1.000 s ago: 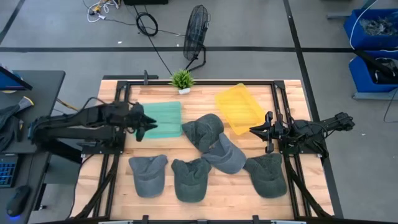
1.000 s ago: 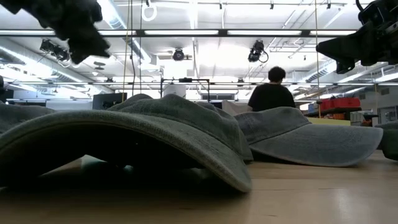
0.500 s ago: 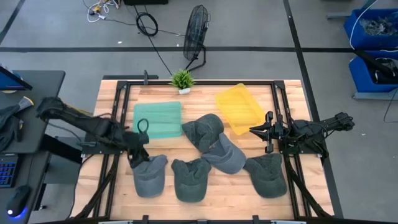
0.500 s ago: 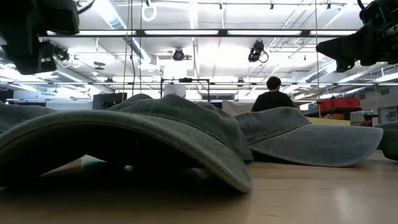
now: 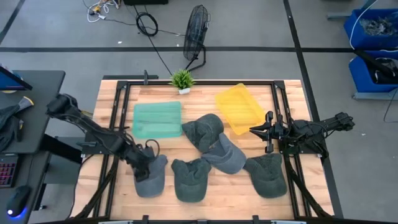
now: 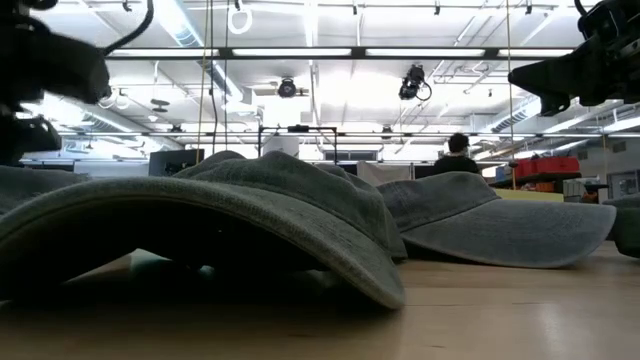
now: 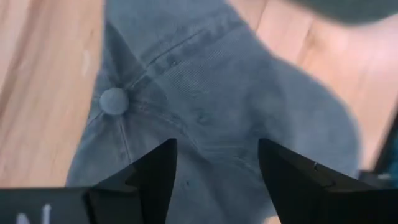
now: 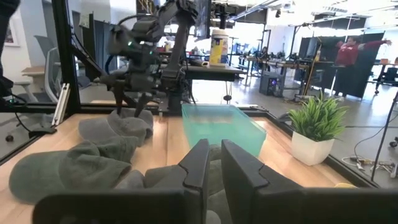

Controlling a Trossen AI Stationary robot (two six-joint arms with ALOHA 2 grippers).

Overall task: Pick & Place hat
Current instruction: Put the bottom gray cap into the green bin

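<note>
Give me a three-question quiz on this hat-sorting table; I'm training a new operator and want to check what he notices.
1. True or false: the left tool is open above the leftmost hat.
2. Which bin lies nearer the left arm: A) green bin B) yellow bin?
3. Fill in: the right tool holds ____.

Key: 1 true; 2 A; 3 nothing; its fingers are nearly shut on air, by the yellow bin's near corner.
</note>
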